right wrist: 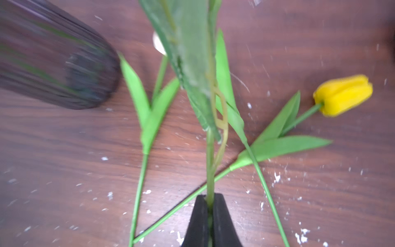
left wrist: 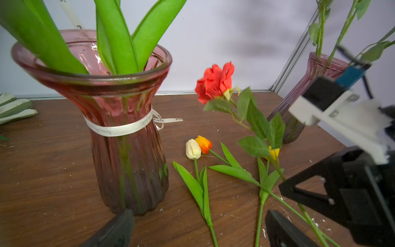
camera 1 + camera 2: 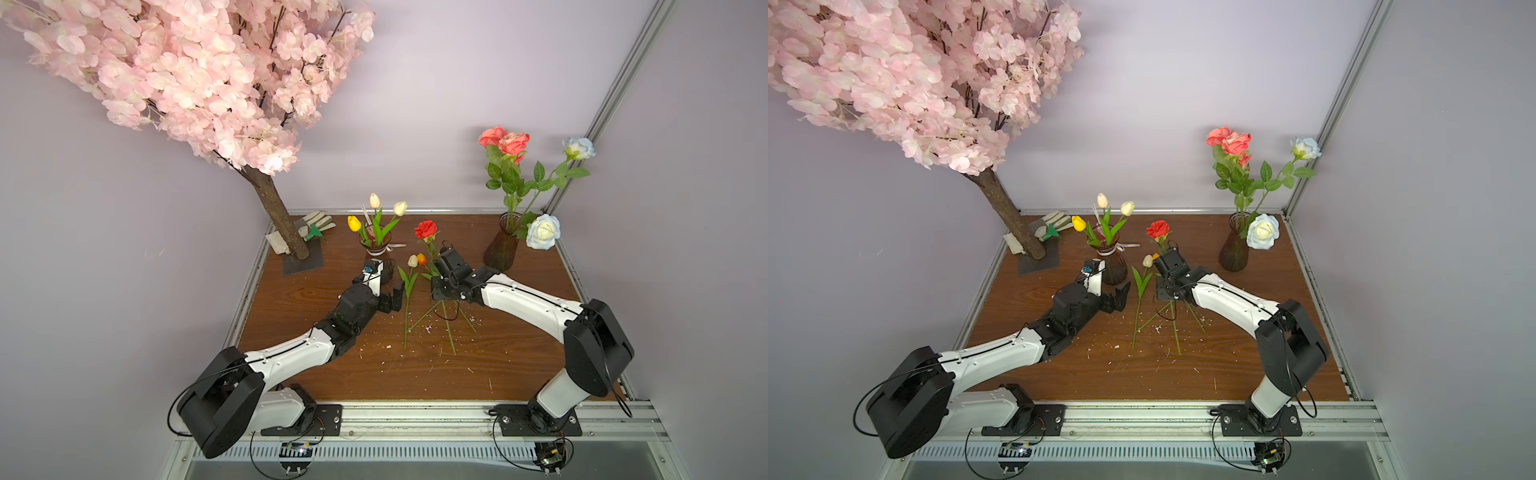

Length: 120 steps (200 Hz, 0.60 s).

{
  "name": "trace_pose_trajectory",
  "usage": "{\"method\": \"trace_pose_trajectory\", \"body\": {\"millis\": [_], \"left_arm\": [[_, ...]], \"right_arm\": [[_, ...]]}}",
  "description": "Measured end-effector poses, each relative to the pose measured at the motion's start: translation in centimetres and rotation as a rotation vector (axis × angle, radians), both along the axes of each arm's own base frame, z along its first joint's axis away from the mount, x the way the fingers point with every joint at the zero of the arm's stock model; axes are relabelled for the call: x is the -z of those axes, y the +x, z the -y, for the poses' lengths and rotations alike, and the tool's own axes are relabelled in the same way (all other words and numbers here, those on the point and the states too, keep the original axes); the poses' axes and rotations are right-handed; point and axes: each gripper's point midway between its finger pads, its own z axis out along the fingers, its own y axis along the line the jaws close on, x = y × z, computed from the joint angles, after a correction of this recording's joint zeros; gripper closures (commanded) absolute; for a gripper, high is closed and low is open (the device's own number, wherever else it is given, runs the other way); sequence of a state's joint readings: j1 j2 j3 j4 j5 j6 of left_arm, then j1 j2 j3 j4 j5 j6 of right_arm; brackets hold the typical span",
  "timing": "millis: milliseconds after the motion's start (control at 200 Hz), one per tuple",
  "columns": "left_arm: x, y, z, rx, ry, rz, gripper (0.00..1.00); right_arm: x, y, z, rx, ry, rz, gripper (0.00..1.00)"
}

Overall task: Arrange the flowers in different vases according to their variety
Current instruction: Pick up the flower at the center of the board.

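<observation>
Two black fingers of the right gripper (image 1: 210, 202) are clenched on the green stem of the red rose (image 2: 214, 82). The rose leans up off the table, its bloom in the air between the two vases. The left gripper (image 2: 201, 222) is spread wide and grasps nothing, near the foot of the ribboned vase (image 2: 130, 149).

Three loose tulips lie flat around the held stem with their stems crossing. A cream tulip (image 2: 193, 149) and an orange tulip (image 2: 204, 143) lie with heads touching, and a yellow tulip (image 1: 344, 95) lies apart from them.

The table (image 3: 316, 374) is dark wood grain sprinkled with white flecks, edged by aluminium rails (image 3: 415, 409) and closed in by pale lilac walls (image 3: 436, 83). A pink blossom tree (image 3: 187, 75) rises from the far left corner, with gloves (image 3: 316, 224) at its foot.

The ribboned vase holds three standing tulips (image 3: 375, 200), one yellow and two cream. The plain vase (image 3: 503, 245), at the far right, holds coral roses (image 3: 505, 141) and two white roses (image 3: 579, 148).

In both top views the right wrist hides the lying yellow tulip. The right wrist view is blurred, and the rose's bloom is cut off there.
</observation>
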<state>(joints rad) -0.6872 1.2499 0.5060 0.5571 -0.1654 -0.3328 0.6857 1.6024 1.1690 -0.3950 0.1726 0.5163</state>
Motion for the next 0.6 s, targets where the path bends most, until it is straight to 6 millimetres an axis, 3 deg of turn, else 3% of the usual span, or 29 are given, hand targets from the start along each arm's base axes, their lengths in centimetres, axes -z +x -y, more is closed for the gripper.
{"method": "trace_pose_trajectory", "body": {"millis": [160,310,475,601], "left_arm": [[0.0,0.0,0.0,0.000,0.001,0.000,0.01],[-0.3,0.0,0.0,0.001,-0.002,0.008,0.01],[-0.6,-0.1,-0.1,0.001,-0.006,0.013,0.01],[-0.6,-0.1,-0.1,0.001,-0.006,0.013,0.01]], "right_arm": [[-4.5,2.1,-0.2,-0.098,0.069,0.151,1.00],[-10.1,4.1,0.6,-0.132,0.096,0.357,1.00],[-16.9,6.0,2.5,-0.129,0.095,0.614,1.00],[-22.0,7.3,5.1,-0.082,0.087,0.808,1.00]]}}
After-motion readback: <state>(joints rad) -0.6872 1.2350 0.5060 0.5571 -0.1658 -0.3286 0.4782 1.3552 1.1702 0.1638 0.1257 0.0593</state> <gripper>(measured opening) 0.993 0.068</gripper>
